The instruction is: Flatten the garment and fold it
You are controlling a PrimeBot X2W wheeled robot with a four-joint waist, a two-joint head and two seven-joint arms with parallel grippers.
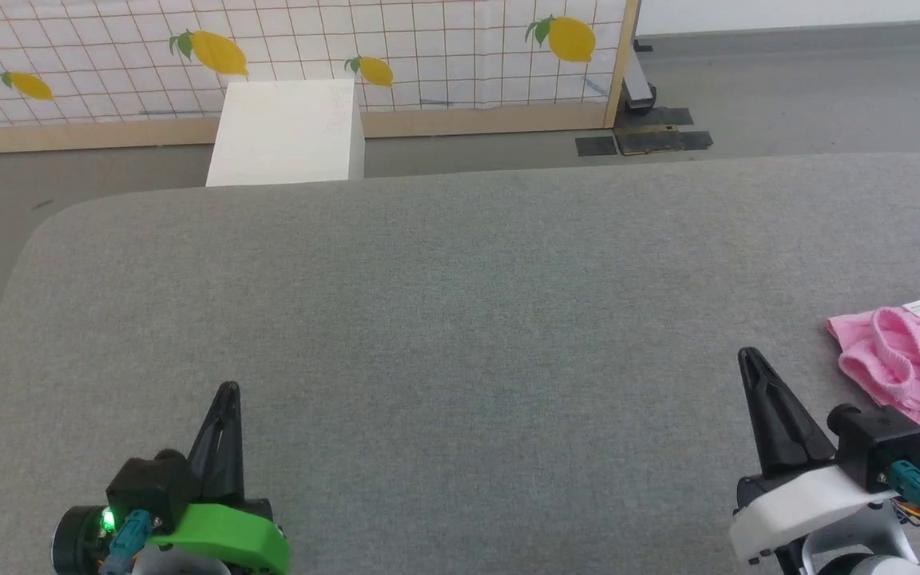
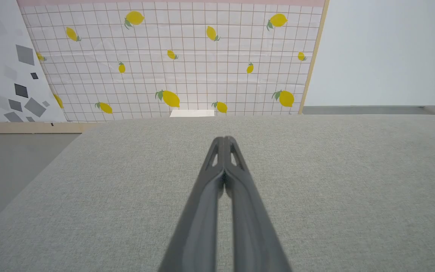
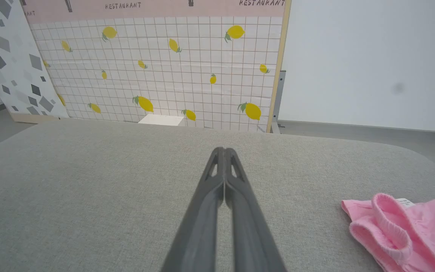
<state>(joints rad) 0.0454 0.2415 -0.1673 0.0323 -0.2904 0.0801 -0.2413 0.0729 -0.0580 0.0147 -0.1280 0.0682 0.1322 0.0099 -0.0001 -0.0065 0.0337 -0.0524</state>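
The pink garment (image 1: pixel 911 359) lies bunched at the right edge of the grey padded table (image 1: pixel 460 303), its gathered band up and a small white label at its far side; the right wrist view has the garment (image 3: pixel 410 230) at lower right. My right gripper (image 1: pixel 747 357) hovers just left of it, shut, fingertips together (image 3: pixel 224 150), holding nothing. My left gripper (image 1: pixel 228 390) sits at the lower left over bare table, also shut (image 2: pixel 224 139) and empty.
A white box (image 1: pixel 284 132) stands on the floor beyond the table's far edge, in front of a lemon-patterned grid panel (image 1: pixel 308 56). Grey floor surrounds the table; its left corner is rounded. A white wall (image 3: pixel 372 64) is at far right.
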